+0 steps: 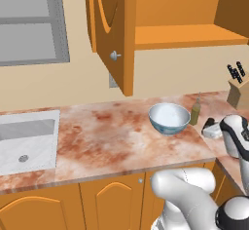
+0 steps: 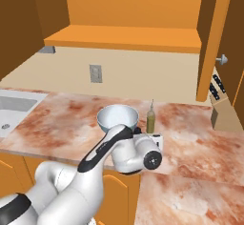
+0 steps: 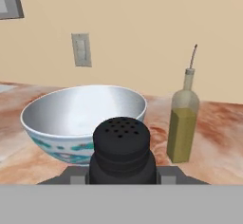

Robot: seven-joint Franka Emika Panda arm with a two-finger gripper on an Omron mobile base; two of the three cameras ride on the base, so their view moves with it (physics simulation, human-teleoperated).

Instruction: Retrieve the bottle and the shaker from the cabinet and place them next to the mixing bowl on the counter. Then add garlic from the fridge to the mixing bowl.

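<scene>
Gripper (image 3: 122,173) clamped narrow on black-capped shaker (image 3: 122,147), upright, near mixing bowl (image 3: 71,116) and oil bottle (image 3: 182,123) on marbled counter (image 3: 218,137)

Bottle (image 3: 184,123) upright on counter (image 1: 107,136) just right of mixing bowl (image 3: 83,116), shaker (image 3: 122,149) before both.

The lower body of the shaker (image 3: 121,152) is concealed behind the grey band. The finger tips can be distinguished. The knife block (image 1: 240,91) is cut off by the right frame edge.
</scene>
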